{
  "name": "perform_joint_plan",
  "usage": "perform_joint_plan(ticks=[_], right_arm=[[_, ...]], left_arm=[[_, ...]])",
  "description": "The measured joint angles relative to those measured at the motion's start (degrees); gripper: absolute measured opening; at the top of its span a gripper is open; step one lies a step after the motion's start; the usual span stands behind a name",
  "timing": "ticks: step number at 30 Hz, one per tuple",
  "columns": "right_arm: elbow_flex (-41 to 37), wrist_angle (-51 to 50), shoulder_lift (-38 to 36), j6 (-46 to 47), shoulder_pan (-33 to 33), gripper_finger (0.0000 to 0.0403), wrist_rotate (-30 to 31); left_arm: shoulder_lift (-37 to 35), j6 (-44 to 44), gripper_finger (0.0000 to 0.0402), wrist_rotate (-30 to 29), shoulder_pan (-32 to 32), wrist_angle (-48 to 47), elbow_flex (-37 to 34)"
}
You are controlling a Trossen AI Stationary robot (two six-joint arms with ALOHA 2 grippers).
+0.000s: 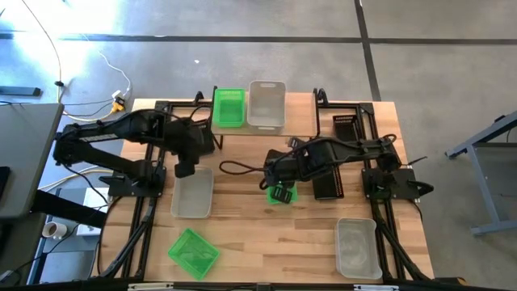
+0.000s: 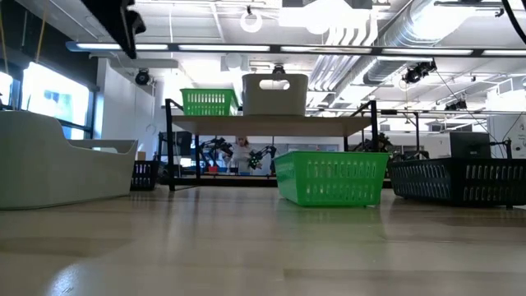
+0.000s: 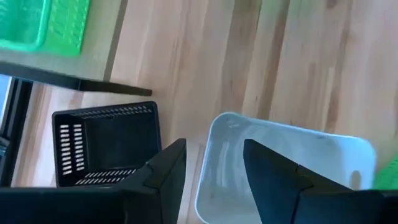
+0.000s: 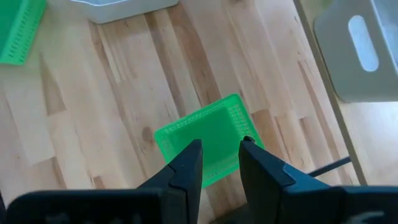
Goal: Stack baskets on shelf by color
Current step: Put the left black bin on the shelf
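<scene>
The shelf [image 1: 300,113] stands at the table's far side and carries a green basket [image 1: 229,107] and a whitish basket [image 1: 266,105] side by side. My left gripper [image 1: 185,170] [image 3: 214,155] hovers open above the far end of another whitish basket [image 1: 194,198] [image 3: 292,162], which rests upright on the table. My right gripper [image 1: 279,192] [image 4: 221,152] is open and hangs above a small green basket [image 1: 289,196] [image 4: 199,134] that sits on its base mid-table. In the low view this green basket [image 2: 333,177] stands alone, with no fingers on it.
Black baskets lie on the right side [image 1: 349,128] [image 1: 331,182], and one shows in the left wrist view [image 3: 106,143]. A green basket [image 1: 194,252] sits near the front left and a whitish one [image 1: 358,246] near the front right. A dark cable [image 1: 238,168] crosses mid-table.
</scene>
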Motion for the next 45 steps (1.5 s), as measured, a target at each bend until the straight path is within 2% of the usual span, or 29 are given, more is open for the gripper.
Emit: perform_joint_plan(ticks=[5, 14, 20, 25, 36, 39, 42, 45], right_arm=[[0.0, 0.0, -0.01, -0.81, -0.34, 0.0092, 0.44], [0.0, 0.0, -0.01, -6.62, -2.36, 0.0092, 0.44], [-0.04, 0.0, -0.52, -11.73, -4.33, 0.0092, 0.26], [-0.04, 0.0, -2.58, -14.57, -6.16, 0.0092, 0.25], [-0.02, 0.0, -6.72, -15.56, -9.76, 0.0092, 0.48], [-0.02, 0.0, -6.83, -16.2, -10.2, 0.0092, 0.48], [-0.02, 0.0, -6.83, -17.54, -10.37, 0.0092, 0.47], [-0.02, 0.02, -6.83, -19.28, -10.37, 0.0092, 0.48]], left_arm=[[-1.45, -0.02, 0.0152, -2.45, 1.98, 0.86, -7.55], [-0.56, 2.01, 0.0149, -2.42, 7.06, 6.77, -16.87], [-0.54, 2.03, 0.0149, -2.01, 11.81, 11.19, -20.63], [-0.54, 3.96, 0.0148, 0.93, 15.47, 14.82, -23.41], [-0.05, 4.54, 0.0147, 2.24, 18.52, 18.78, -26.11], [0.23, 1.39, 0.0147, 2.24, 18.93, 18.82, -25.92], [0.25, -7.01, 0.0147, 2.29, 19.58, 20.02, -25.71], [0.23, -16.8, 0.0147, -0.26, 20.64, 19.97, -25.71]])
